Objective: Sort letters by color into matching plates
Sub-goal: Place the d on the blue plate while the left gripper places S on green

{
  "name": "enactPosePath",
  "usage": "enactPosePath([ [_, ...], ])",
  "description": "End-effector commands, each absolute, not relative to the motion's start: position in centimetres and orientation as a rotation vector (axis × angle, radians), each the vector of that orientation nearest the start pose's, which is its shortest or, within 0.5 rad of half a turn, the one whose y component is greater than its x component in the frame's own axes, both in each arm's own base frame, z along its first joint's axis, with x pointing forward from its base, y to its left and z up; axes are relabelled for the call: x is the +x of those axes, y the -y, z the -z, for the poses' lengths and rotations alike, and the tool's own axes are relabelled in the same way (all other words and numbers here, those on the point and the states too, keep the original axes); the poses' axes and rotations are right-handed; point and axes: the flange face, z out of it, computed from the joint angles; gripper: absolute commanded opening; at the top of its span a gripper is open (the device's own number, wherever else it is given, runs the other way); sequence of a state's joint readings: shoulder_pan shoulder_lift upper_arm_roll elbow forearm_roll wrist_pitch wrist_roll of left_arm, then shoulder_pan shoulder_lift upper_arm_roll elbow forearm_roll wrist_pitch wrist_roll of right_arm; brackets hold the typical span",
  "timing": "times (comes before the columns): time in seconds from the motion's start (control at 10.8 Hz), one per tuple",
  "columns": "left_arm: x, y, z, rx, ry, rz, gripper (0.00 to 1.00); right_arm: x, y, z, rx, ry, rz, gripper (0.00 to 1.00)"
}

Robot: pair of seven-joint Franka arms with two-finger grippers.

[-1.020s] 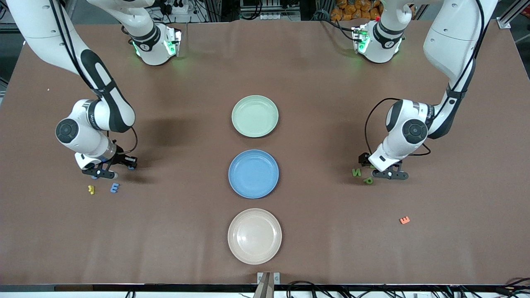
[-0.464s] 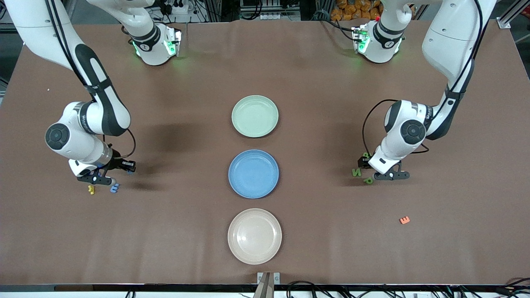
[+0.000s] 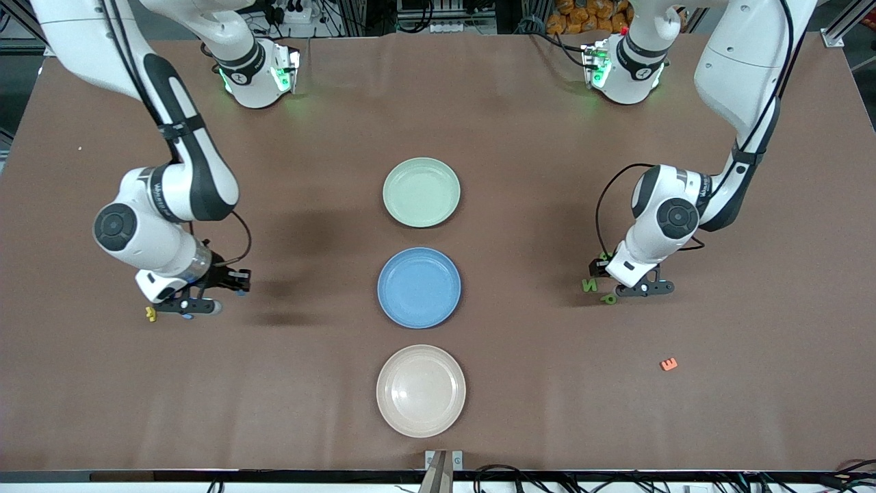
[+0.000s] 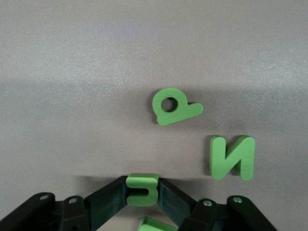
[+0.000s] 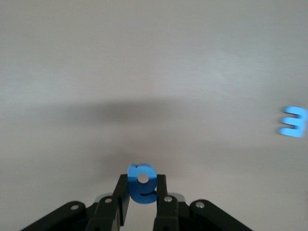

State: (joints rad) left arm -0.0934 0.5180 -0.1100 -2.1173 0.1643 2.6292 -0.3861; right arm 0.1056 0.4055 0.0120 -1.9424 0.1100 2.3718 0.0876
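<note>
My right gripper (image 3: 200,306) is shut on a small blue letter (image 5: 142,188), raised over the table at the right arm's end, beside a yellow letter (image 3: 150,314). Another blue letter (image 5: 293,121) lies loose on the table. My left gripper (image 3: 638,288) is shut on a green letter (image 4: 142,188) at the left arm's end. A green P (image 4: 175,106) and a green N (image 4: 232,157) lie close by, also in the front view (image 3: 608,298) (image 3: 589,285). Part of a further green letter (image 4: 154,225) shows under the fingers. The pale green plate (image 3: 421,192) and blue plate (image 3: 419,287) sit mid-table.
A cream plate (image 3: 420,390) sits nearer the front camera than the blue plate. A single orange letter (image 3: 668,364) lies alone toward the left arm's end, nearer the camera than the green letters.
My right gripper has shifted toward the blue plate, and the loose blue letter beside it now shows only partly in the front view. My left gripper has barely moved.
</note>
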Motion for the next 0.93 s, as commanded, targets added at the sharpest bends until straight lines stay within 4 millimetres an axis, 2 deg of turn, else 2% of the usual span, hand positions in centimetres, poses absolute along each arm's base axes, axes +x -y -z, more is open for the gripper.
enactPosePath([
  [0.0,56.1,12.4,-17.7,-3.092,0.094,-0.012,0.00,62.0,-14.9,-29.0,-2.975,-0.039,0.034,0.06],
  [0.19,56.9,13.2,-19.9,-3.093,0.088,0.004,0.00,61.8,-21.0,-30.0,-2.928,0.001,0.050,0.06],
  [0.37,57.0,14.2,-20.8,-3.090,0.107,-0.013,0.00,61.7,-27.4,-29.6,-2.916,0.051,0.060,0.06],
  [0.46,56.6,15.7,-20.9,-3.101,0.128,-0.017,0.00,61.9,-30.2,-29.0,-2.912,0.059,0.064,0.06],
  [0.65,55.1,20.2,-21.3,-3.117,0.230,-0.050,0.00,61.5,-35.2,-27.0,-2.908,0.071,0.057,0.06],
  [0.83,53.7,25.7,-22.7,-3.102,0.333,-0.127,0.00,60.6,-38.2,-24.8,-2.915,0.070,0.028,0.06],
])
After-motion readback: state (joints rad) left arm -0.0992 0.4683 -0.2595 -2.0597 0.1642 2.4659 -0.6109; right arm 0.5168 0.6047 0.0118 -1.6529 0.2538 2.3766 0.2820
